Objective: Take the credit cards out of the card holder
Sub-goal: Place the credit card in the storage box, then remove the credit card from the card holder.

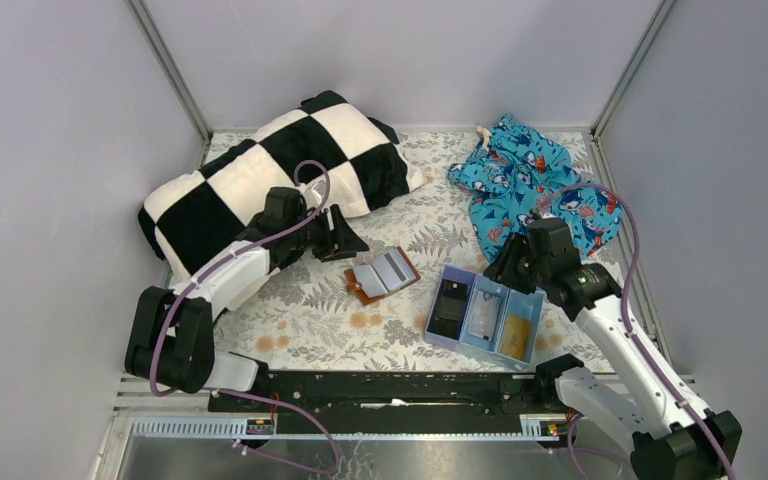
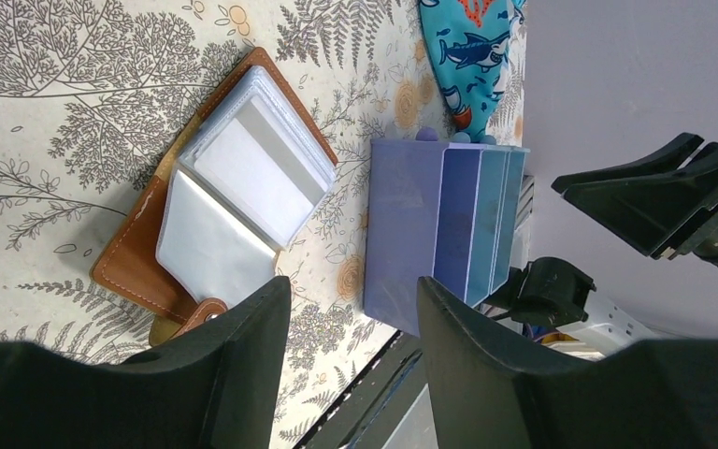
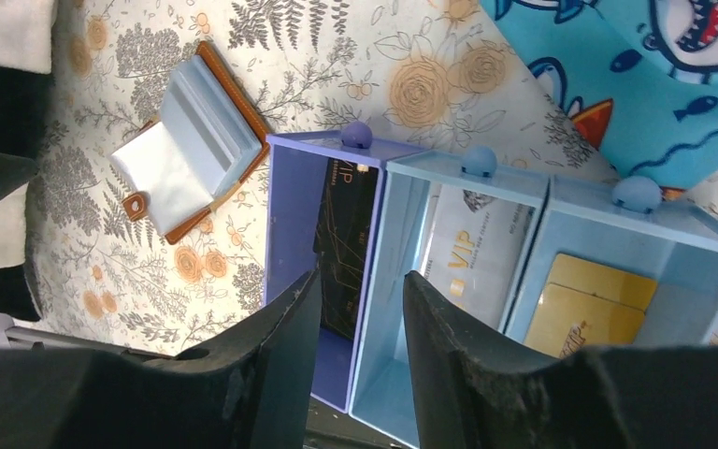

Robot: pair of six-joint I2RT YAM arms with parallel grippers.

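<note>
- Your holder point(image 1: 382, 274) lies open on the cloth, clear sleeves up
- Gold card point(image 1: 516, 333) sits in the right compartment of the tray point(image 3: 285, 234), white card point(image 1: 483, 315) in the middle one
- Your right gripper point(image 3: 360, 281) hangs over the tray, jaws partly apart, empty
- Your left gripper point(image 1: 345, 238) is just beside the holder, partly open, empty
</note>
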